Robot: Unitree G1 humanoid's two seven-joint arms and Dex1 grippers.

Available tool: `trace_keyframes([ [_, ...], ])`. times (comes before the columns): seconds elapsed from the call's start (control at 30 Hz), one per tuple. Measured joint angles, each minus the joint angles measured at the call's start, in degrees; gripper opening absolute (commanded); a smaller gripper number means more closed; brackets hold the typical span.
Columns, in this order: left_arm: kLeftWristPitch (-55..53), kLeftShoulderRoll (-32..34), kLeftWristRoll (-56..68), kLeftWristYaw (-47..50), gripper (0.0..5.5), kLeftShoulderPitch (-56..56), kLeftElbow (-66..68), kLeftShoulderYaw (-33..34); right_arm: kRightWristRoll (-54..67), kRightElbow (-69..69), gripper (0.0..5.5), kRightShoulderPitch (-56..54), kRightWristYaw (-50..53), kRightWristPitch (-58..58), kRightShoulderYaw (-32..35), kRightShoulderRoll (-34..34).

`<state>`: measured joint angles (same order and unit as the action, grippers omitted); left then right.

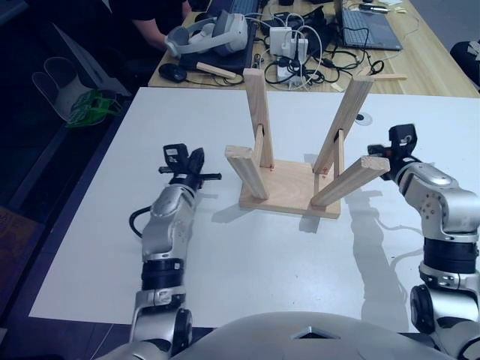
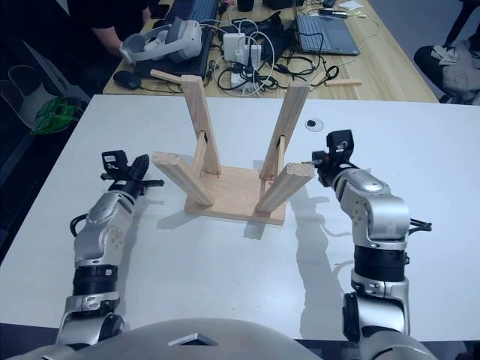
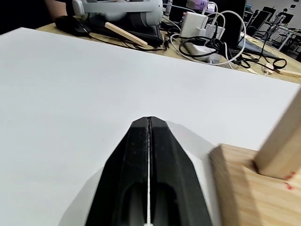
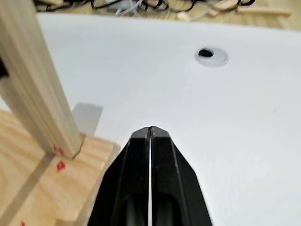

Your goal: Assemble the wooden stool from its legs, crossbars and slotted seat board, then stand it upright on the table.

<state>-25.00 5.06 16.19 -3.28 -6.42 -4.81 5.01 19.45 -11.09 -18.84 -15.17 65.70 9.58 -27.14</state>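
Left end effector (image 1: 193,161), right end effector (image 1: 400,142), upturned stool (image 1: 289,193) between

I'm working in an office-like tech lab. My broad white table (image 1: 225,255) has a round black cable port (image 1: 364,118) set in it. Behind it stands a long pale wooden desk (image 1: 431,64) crowded with gear — an open dark grey laptop (image 1: 367,30), a white-and-grey virtual-reality headset (image 1: 214,34), a black computer mouse (image 1: 172,72), and white plug-in chargers (image 1: 287,41) amid tangled black and white cables.
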Motion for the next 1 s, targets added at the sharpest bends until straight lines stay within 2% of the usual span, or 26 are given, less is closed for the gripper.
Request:
trace_keyframes([
  [0.1, 0.6, -1.6, -1.5, 1.1, 0.01, 3.4, -1.6, -1.5, 0.1, 4.0, 0.0, -1.2, -5.7, 0.5, 0.6, -7.8],
  [0.23, 8.0, -0.4, -1.7, -0.6, 0.01, 4.5, 2.9, 3.0, 7.3, 2.5, 0.0, 5.9, -19.7, 0.2, -6.0, -8.8],
  [0.3, 11.3, -0.2, -1.4, -3.0, 0.01, 4.8, 7.6, 3.8, 8.4, 1.6, 0.0, 7.8, -23.6, 0.1, -9.6, -9.4],
  [0.53, 15.7, -1.3, -1.3, -8.8, 0.01, 1.8, 16.6, 1.6, 3.7, 9.1, 0.0, 6.4, -24.9, -5.6, -15.2, -11.2],
  [0.63, 15.5, -0.6, 0.2, -10.4, 0.01, 0.4, 19.7, 3.2, 2.5, 13.7, 0.0, 3.2, -25.6, -8.2, -16.9, -9.8],
  [0.8, 9.5, 3.8, 3.0, -17.5, 0.01, -1.4, 21.8, 4.0, 1.6, 15.8, 0.0, 2.2, -25.5, -10.6, -17.9, -6.4],
  [1.0, 0.3, 6.4, 5.9, -23.7, 0.01, 2.0, 15.0, 2.3, 1.6, 14.9, 0.0, 3.1, -25.5, -10.8, -17.6, -5.7],
])
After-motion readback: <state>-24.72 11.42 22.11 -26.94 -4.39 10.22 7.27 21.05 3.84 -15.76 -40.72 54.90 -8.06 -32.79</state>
